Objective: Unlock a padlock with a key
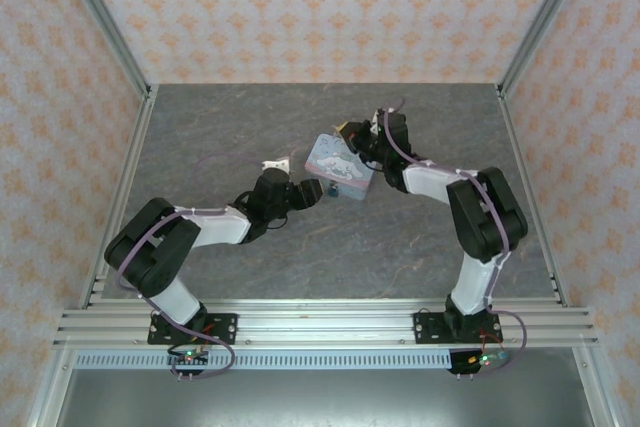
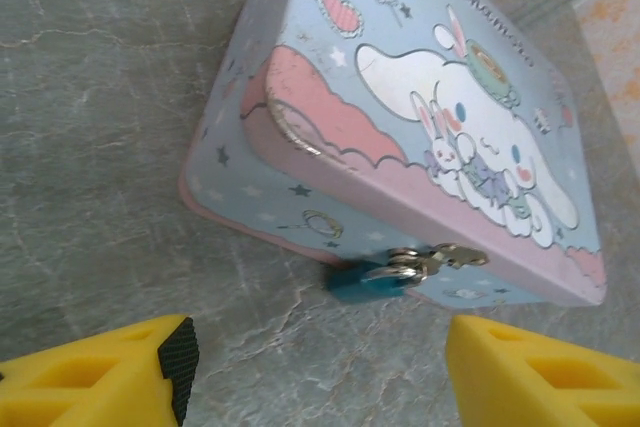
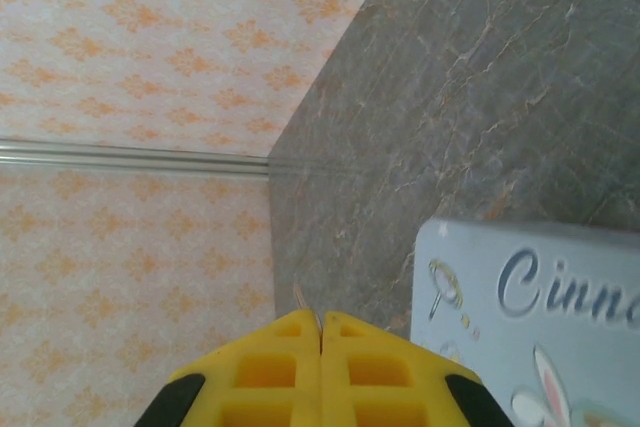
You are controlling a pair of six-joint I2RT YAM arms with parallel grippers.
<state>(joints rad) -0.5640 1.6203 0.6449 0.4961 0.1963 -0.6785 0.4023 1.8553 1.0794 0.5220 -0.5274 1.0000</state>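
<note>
The padlock (image 2: 368,282) is a tiny blue-bodied thing, hanging by its thin shackle (image 2: 400,265) from the hasp (image 2: 450,255) on the front of the cartoon tin (image 2: 420,127), low against the grey tabletop (image 2: 110,147). I judge it light and stiff, with a smooth body that is likely to swing on the hasp when pushed. The best hold is across the body's flat sides, leaving its underside free for the key.

The left pincer (image 2: 315,367) is spread wide, one yellow finger at each lower corner of its wrist view. It holds and touches nothing, and the padlock sits just ahead of the gap.

The right pincer (image 3: 320,332) is pressed closed, pad to pad, above the tin's far corner (image 3: 530,317). A thin pale sliver sticks out at the seam, probably the key (image 3: 301,302), though it is too small to be sure. It is slim and slippery, and apt to twist in the grip if it meets the keyhole off-line.
</note>
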